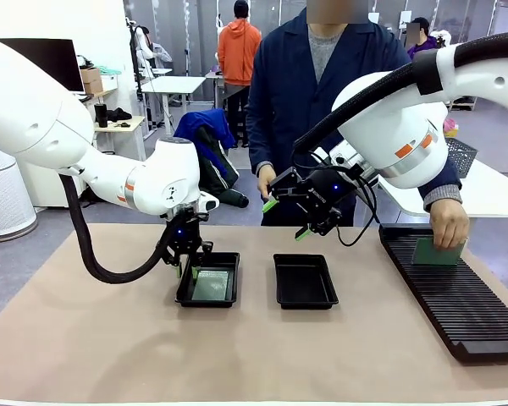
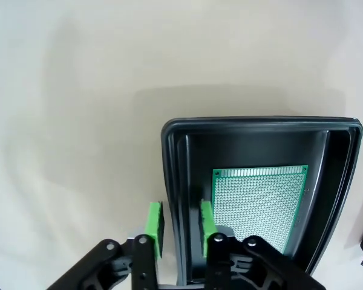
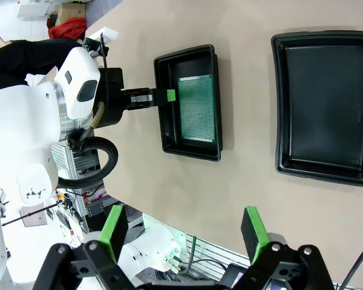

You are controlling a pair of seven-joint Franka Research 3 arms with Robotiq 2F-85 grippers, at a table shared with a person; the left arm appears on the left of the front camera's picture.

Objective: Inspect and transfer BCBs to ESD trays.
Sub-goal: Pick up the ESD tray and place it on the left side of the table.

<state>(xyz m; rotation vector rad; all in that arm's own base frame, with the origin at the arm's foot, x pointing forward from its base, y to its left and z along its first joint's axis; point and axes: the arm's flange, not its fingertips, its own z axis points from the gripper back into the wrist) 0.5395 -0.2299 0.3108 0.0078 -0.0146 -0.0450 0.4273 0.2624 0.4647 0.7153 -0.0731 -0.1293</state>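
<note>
Two black ESD trays lie side by side mid-table. The left tray (image 1: 230, 258) (image 2: 260, 124) (image 3: 187, 152) holds one green BCB (image 1: 210, 285) (image 2: 260, 202) (image 3: 197, 109) lying flat. My left gripper (image 1: 187, 264) (image 2: 180, 223) (image 3: 163, 95) is closing on that tray's left rim, one green pad (image 2: 153, 226) outside and one inside the wall. The right tray (image 1: 305, 283) (image 3: 320, 109) is empty. Above it hangs my right gripper (image 1: 286, 220) (image 3: 183, 223), open, nothing between its fingers. At the far right the person's hand (image 1: 450, 224) holds another BCB (image 1: 434, 252) upright.
A long black ribbed rack (image 1: 457, 296) runs along the table's right side, under the person's hand. The person stands at the far edge behind the trays. Bare tan tabletop (image 1: 237, 355) spreads in front of both trays.
</note>
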